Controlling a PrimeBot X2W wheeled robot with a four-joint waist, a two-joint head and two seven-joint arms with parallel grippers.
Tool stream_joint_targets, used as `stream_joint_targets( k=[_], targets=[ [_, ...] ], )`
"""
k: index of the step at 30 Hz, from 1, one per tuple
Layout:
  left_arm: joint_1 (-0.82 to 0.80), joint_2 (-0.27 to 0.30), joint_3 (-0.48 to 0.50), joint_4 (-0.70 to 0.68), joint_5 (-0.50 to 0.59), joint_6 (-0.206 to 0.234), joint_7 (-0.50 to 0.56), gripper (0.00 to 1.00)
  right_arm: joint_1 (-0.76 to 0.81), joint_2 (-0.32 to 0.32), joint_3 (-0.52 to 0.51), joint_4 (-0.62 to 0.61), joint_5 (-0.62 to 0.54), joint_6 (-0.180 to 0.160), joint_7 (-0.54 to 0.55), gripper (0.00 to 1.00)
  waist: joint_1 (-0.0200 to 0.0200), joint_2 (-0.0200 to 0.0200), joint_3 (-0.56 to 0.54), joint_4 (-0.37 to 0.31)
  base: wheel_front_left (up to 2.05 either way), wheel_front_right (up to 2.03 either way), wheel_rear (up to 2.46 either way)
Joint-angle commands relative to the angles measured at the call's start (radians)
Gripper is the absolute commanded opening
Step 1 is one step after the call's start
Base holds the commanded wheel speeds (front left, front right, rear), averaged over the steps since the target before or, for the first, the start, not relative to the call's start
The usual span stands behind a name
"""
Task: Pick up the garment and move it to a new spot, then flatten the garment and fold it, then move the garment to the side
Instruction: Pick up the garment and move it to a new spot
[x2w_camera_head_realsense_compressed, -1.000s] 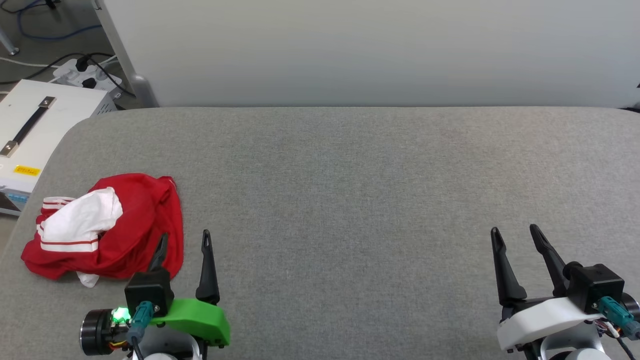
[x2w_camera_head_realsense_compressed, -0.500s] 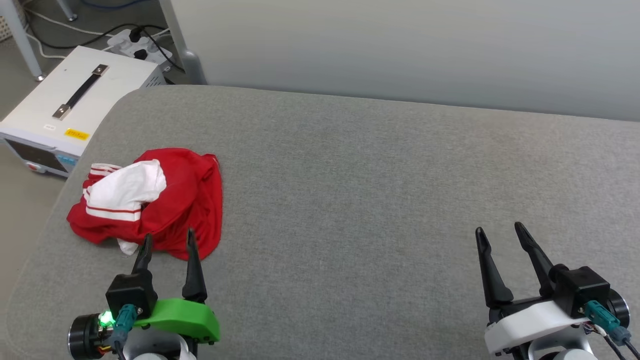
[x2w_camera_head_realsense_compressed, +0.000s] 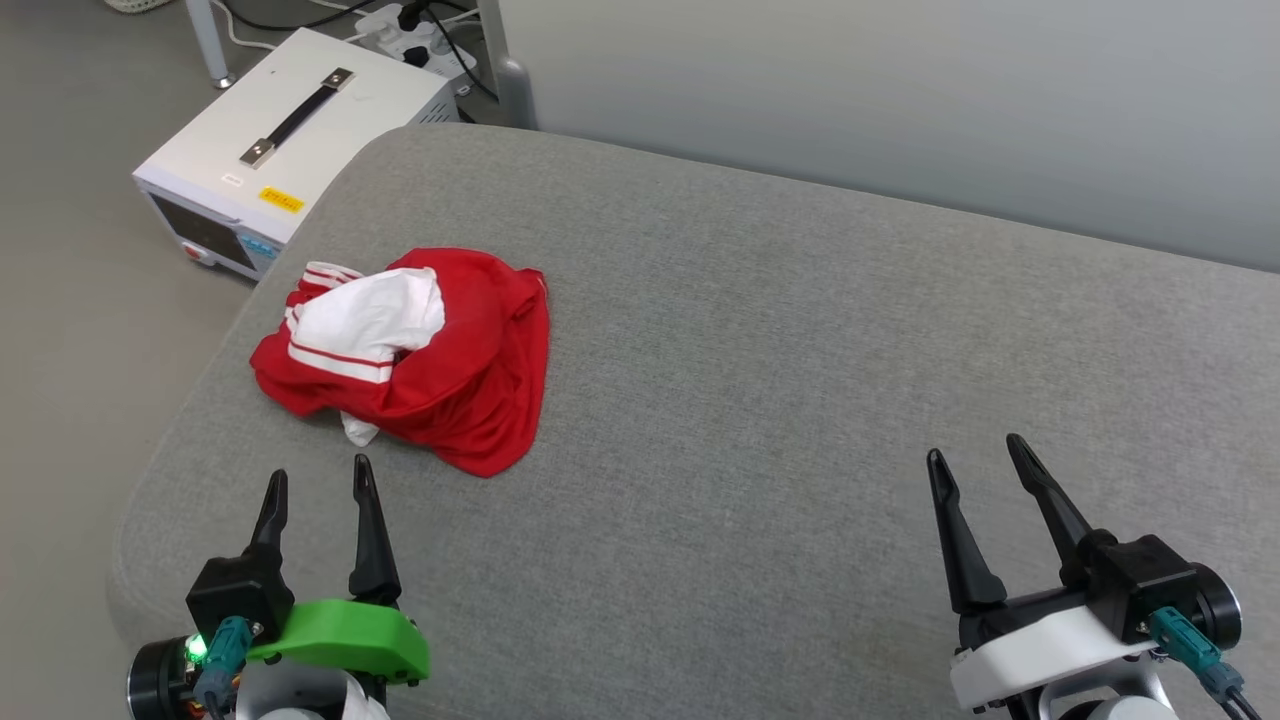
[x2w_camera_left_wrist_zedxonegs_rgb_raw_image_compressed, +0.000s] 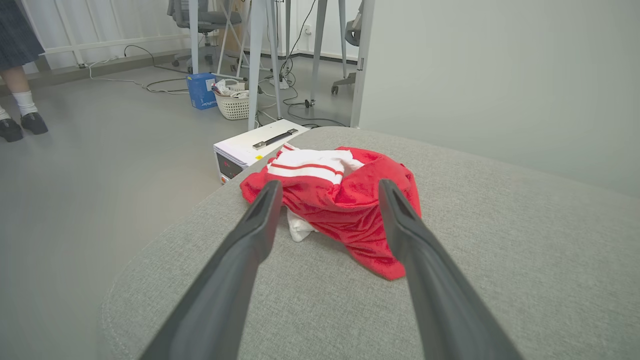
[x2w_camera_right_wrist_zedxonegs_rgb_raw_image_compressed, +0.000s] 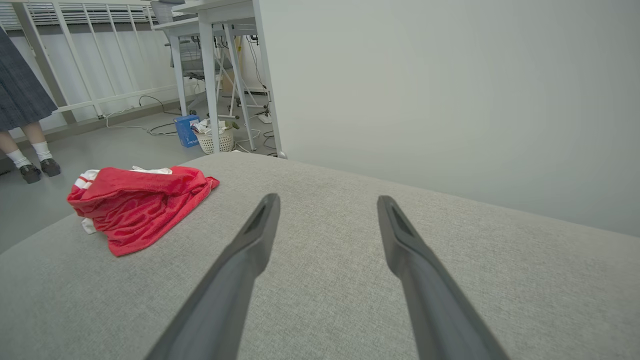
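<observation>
Facing the crumpled garment (x2w_camera_head_realsense_compressed: 430, 360) on the bench (x2w_camera_head_realsense_compressed: 760, 380), the left gripper (x2w_camera_head_realsense_compressed: 318, 470) holds its jaws spread empty, seemingly poised to grab, while the right gripper (x2w_camera_head_realsense_compressed: 975, 448) idles, also released

A grey fabric surface (x2w_camera_head_realsense_compressed: 800, 380) backs onto a pale partition (x2w_camera_head_realsense_compressed: 900, 100); beside it — on the grey floor (x2w_camera_head_realsense_compressed: 70, 330) — sits a white box (x2w_camera_head_realsense_compressed: 300, 130) (black handle on top), near white table legs (x2w_camera_left_wrist_zedxonegs_rgb_raw_image_compressed: 257, 60).
</observation>
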Motion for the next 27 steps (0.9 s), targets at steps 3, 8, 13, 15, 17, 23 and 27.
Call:
stream_joint_targets(
  k=[3, 8, 13, 15, 17, 23, 27],
  targets=[
    [-0.017, -0.003, 0.005, 0.004, -0.011, 0.004, -0.016, 1.00, -0.012, -0.003, 0.010, -0.011, -0.002, -0.001, -0.017, 1.00, 0.0000, 0.0000, 0.019, 0.061, 0.00, 0.00, 0.00],
    [-0.018, -0.004, 0.010, 0.012, -0.024, 0.003, -0.026, 1.00, -0.013, -0.007, 0.021, -0.015, 0.001, -0.001, -0.027, 1.00, -0.0001, 0.0000, 0.028, 0.095, 0.00, 0.00, 0.00],
    [-0.029, -0.004, 0.017, 0.027, -0.035, -0.011, -0.036, 1.00, -0.014, -0.011, 0.032, -0.017, 0.006, -0.001, -0.037, 1.00, -0.0001, 0.0000, 0.036, 0.114, 0.00, 0.00, 0.00],
    [-0.047, -0.004, 0.026, 0.037, -0.038, -0.028, -0.040, 1.00, -0.016, -0.013, 0.037, -0.019, 0.008, -0.001, -0.041, 1.00, -0.0001, 0.0000, 0.042, 0.117, 0.00, 0.00, 0.00],
    [-0.081, -0.004, 0.044, 0.046, -0.040, -0.057, -0.045, 1.00, -0.022, -0.019, 0.042, -0.022, 0.010, -0.001, -0.045, 1.00, -0.0001, 0.0000, 0.053, 0.117, 0.00, 0.00, 0.00],
    [-0.262, 0.048, 0.087, 0.116, -0.038, -0.151, -0.052, 1.00, -0.050, -0.050, 0.048, -0.038, 0.009, -0.001, -0.053, 1.00, -0.0001, 0.0000, 0.108, 0.101, 0.00, 0.00, 0.00],
    [-0.402, 0.124, 0.049, 0.193, -0.059, -0.174, -0.050, 1.00, -0.074, -0.069, 0.048, -0.048, 0.005, -0.001, -0.053, 1.00, -0.0001, 0.0000, 0.149, 0.076, 0.00, 0.00, 0.00]
  ],
)
